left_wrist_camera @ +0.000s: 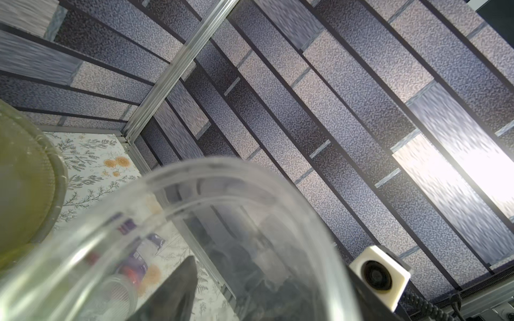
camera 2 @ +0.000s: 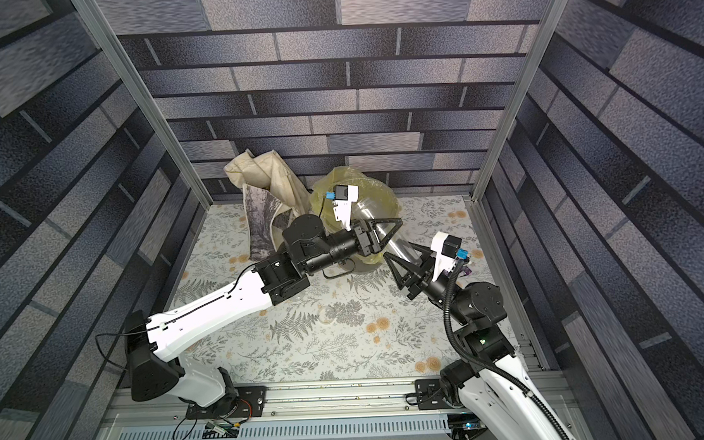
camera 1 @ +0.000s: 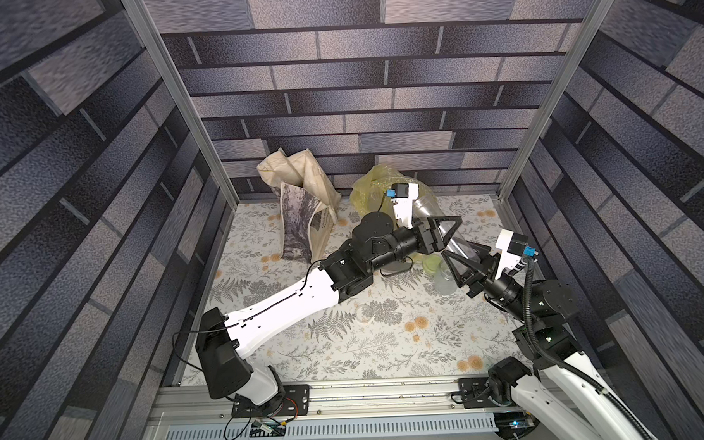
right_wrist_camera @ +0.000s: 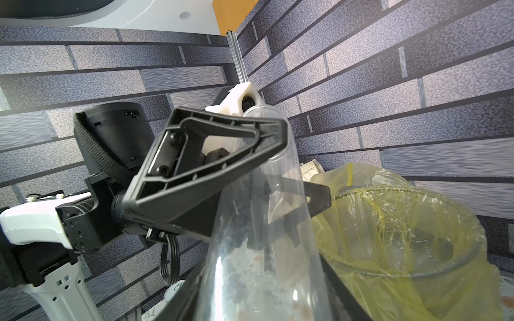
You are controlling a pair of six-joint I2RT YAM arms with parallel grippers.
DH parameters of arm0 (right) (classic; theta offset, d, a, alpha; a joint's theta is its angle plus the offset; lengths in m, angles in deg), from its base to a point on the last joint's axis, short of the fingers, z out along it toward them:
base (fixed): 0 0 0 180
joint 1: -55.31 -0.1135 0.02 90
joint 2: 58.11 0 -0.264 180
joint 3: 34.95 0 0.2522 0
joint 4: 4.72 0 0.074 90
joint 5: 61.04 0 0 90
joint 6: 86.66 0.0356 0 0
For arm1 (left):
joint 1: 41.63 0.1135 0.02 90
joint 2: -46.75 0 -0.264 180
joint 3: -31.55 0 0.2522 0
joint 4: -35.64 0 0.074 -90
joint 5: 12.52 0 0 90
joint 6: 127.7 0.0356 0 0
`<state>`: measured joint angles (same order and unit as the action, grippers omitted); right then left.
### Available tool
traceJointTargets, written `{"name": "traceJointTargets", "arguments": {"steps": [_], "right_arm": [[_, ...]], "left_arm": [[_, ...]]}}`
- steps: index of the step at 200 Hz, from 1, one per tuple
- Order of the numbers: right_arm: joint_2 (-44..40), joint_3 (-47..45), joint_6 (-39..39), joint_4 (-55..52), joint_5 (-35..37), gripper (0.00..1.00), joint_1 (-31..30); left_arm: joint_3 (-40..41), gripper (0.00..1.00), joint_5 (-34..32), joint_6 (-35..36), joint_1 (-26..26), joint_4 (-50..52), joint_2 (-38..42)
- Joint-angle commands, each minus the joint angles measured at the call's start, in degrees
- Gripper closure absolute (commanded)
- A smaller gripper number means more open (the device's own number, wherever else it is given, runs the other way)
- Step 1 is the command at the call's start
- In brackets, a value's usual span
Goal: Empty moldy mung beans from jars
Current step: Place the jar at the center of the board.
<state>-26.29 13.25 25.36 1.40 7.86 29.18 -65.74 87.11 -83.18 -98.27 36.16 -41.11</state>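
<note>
Both top views looked steeply down over the whole scene. Wrist views sat close, angled upward, sharing the clear jar [left_wrist_camera: 222, 178].

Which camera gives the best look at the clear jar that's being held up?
The right wrist view: the jar runs up the middle of the frame, its clear wall sharp. Both top views show it small and slanting, partly behind the left gripper. The left wrist view catches only its blurred rim.
</note>
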Motion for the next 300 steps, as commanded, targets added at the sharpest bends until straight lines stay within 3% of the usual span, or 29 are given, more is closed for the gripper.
{"name": "traceJointTargets", "arguments": {"steps": [1,37,69,130,159,222,235,276,300], "right_arm": [[0.55,2.61,-0.71,0.28,-2.06,0.62,-0.33],[0.77,3.55,-1.49,-2.07,-1.72,0.61,-0.33],[2.48,4.85,-1.5,-4.44,-3.95,0.57,-0.36],[3.7,4.68,0.1,-2.89,-6.09,0.5,-0.33],[3.78,4.8,-0.28,-4.48,-4.84,0.28,-0.35],[4.65,6.7,0.4,-4.39,-5.49,0.11,-0.39],[4.25,6.56,1.06,-4.05,-5.73,0.0,-0.33],[-0.32,7.56,-2.95,-14.1,-2.08,0.0,-0.29],[-1.93,7.56,-4.04,-16.61,-1.41,0.0,-0.37]], "left_arm": [[-2.69,0.34,4.3,0.94,-0.14,1.02,-0.69],[-4.02,0.53,7.56,0.9,0.4,2.86,-1.95],[-4.52,0.59,7.06,3.33,0.4,5.54,-1.15],[-3.46,0.62,5.08,5.42,1.36,8.73,1.55],[-3.06,0.63,6.01,4.57,2.13,7.76,0.98],[-4.19,0.65,1.99,10.91,4.52,13.92,4.48],[-4.42,0.65,2.06,11.46,5.74,15.5,4.91],[-3.22,0.64,-5.1,22.79,6.11,25.28,7.95],[0.75,0.64,-6.77,26.72,5.85,25.91,10.68]]}}
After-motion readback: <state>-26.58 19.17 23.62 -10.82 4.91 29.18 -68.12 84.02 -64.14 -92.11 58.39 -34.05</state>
